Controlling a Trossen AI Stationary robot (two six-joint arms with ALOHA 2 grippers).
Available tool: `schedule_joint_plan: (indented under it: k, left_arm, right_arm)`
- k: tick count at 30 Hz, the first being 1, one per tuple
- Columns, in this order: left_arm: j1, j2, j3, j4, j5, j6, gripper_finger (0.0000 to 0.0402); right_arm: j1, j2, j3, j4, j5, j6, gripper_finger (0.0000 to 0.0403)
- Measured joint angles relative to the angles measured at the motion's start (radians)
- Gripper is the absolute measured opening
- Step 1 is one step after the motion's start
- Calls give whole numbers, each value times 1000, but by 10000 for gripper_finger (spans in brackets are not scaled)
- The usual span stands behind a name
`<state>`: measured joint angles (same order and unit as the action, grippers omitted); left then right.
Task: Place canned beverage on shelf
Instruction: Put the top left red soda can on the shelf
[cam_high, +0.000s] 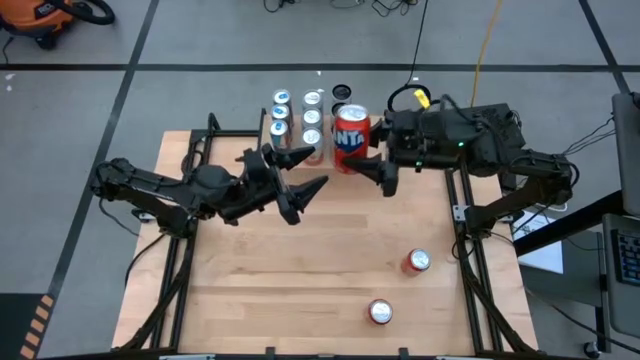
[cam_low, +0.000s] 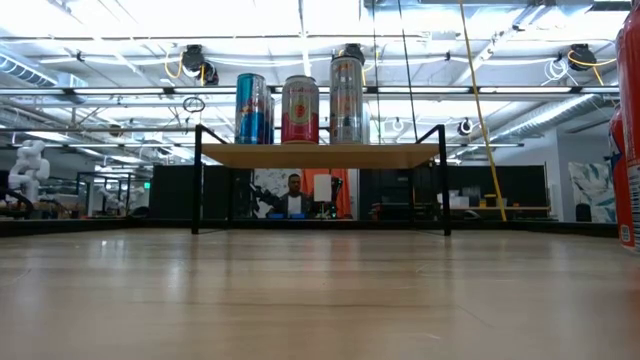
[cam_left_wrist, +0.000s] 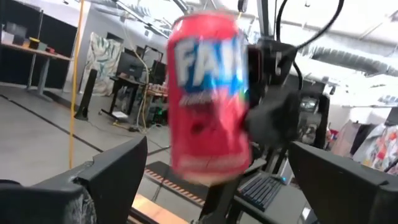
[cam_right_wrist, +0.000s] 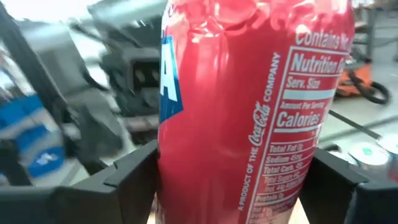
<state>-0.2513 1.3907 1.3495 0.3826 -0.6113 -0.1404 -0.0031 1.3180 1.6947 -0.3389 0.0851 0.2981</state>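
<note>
Now the right gripper (cam_high: 362, 160) holds the red can (cam_high: 351, 138) tight, upright in the air, near the right end of the shelf (cam_high: 322, 153). The left gripper (cam_high: 305, 180) is wide open and holds nothing, just beside the can. I think this is the carrying step. Next the can must be set on a bare spot of the shelf, next to the cans (cam_high: 297, 115) already there. It is big, shiny and red, with white and blue letters.

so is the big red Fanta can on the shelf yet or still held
Held, not on the shelf. The right gripper clamps the red Fanta can upright in mid-air; the left gripper is open, nearby.
</note>
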Motion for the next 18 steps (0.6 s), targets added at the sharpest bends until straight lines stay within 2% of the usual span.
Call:
schedule_joint_plan:
  k: [9, 14, 18]
  left_arm:
    - [-12, 8, -2, 3, 15, 146, 391]
    - [-2, 7, -2, 3, 48, -26, 391]
    - [22, 7, -2, 7, 167, -130, 391]
  right_arm:
    - [-5, 4, 0, 105, -45, 106, 291]
    - [-4, 16, 0, 147, -124, 73, 291]
    - [-4, 21, 0, 186, -197, 45, 291]
